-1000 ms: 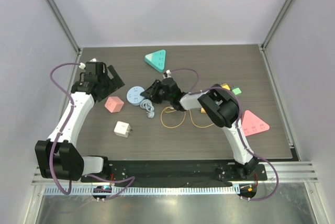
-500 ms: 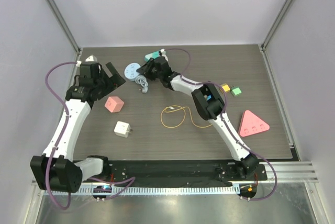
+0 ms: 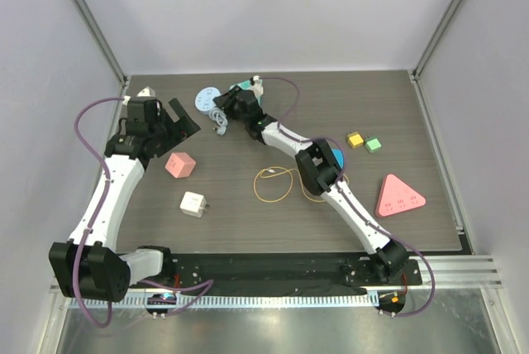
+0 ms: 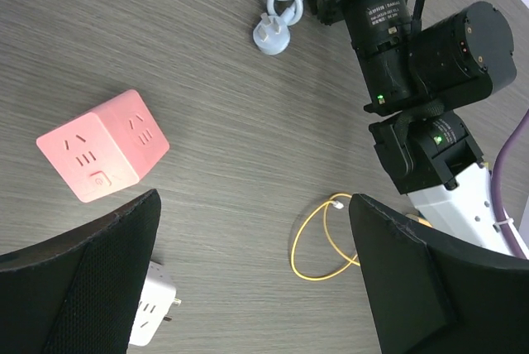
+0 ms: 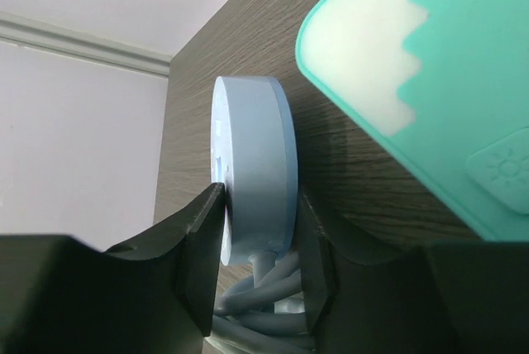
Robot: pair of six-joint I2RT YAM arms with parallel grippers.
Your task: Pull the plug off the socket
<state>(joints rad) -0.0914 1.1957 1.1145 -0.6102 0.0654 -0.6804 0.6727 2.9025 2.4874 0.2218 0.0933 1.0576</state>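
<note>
Pink socket cube lies apart from grey plug.

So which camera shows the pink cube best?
The left wrist camera. The pink cube is big and close there, so you can see the socket holes on its sides. The top camera shows it only as a small pink block. The right wrist camera does not show it.

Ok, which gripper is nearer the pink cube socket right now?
Left. The left gripper hangs open just behind the pink cube socket, not touching it. The right gripper is further off toward the back edge, opening around the blue round socket.
</note>
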